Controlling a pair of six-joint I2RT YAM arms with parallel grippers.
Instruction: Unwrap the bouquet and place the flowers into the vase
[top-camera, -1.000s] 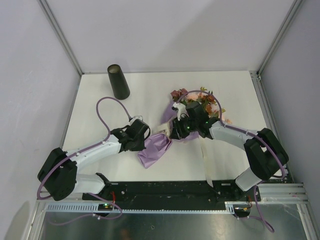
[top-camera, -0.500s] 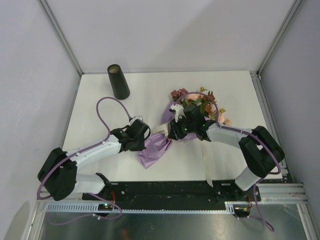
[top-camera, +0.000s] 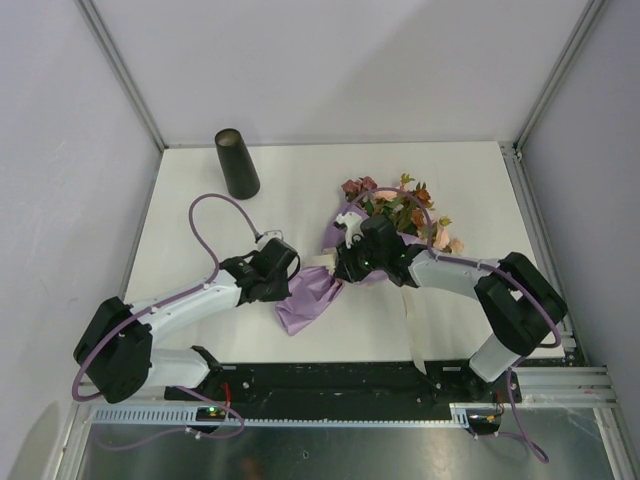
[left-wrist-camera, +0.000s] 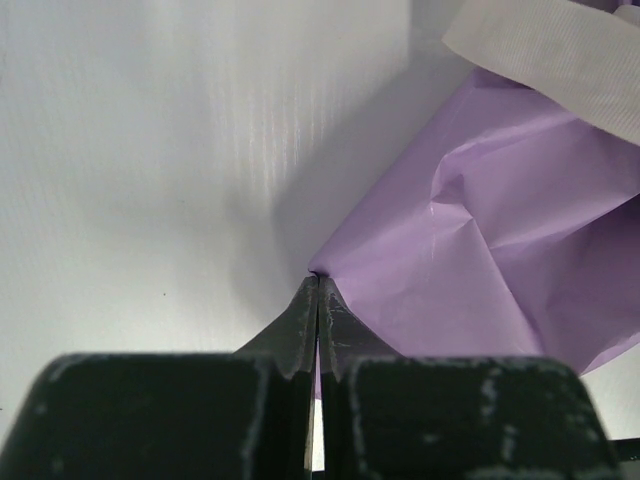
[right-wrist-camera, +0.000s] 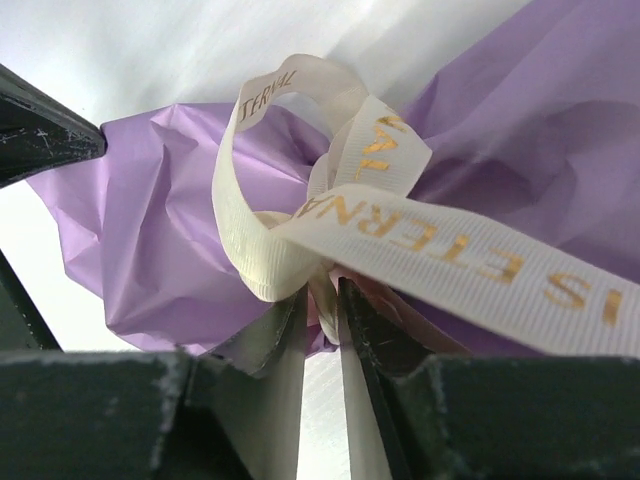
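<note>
We can read gold capitals on the cream ribbon (right-wrist-camera: 400, 240) tied round the bouquet (right-wrist-camera: 150, 220). Seen upside down, the long near band says "IS ETERNA", running off at a fold. The far loop carries "TERNAL", and the fold between shows "AL". We find nothing else legible.

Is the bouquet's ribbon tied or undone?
Tied: the cream ribbon is looped and knotted around the bouquet, its purple paper gathered beneath.
</note>
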